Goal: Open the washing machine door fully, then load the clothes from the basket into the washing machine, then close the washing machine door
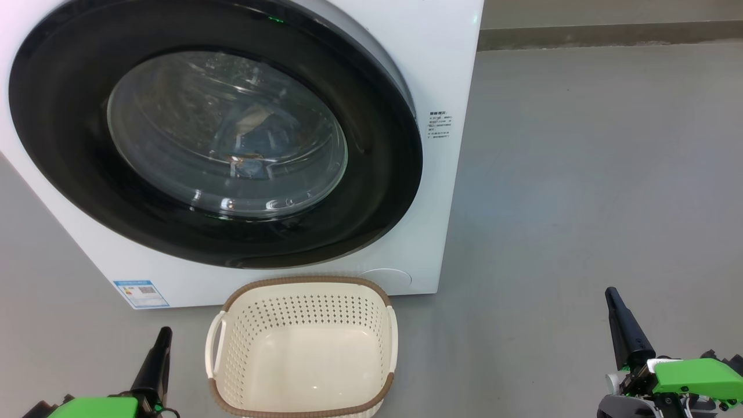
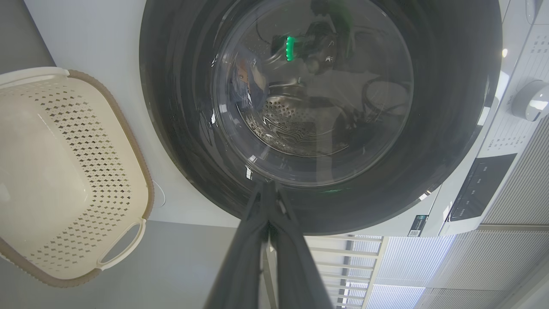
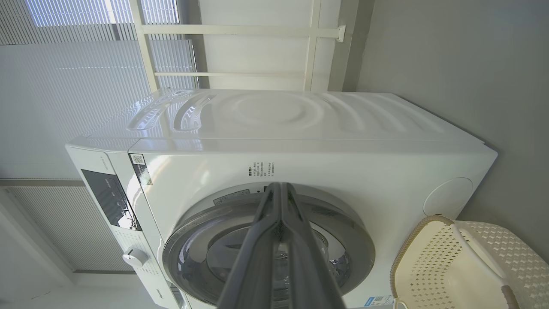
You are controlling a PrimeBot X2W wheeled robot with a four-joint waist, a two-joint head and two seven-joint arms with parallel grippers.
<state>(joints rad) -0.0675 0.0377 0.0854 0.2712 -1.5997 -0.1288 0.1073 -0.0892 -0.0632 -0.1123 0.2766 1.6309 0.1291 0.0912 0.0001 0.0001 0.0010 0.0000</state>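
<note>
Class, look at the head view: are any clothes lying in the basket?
No, the basket has a bare cream floor with no fabric in it.

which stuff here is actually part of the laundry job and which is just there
Job: washing machine; its door, closed; basket, empty; clothes, seen through the door glass.
Just there: blue label sticker; dial; control panel; window blinds; grey floor.
</note>
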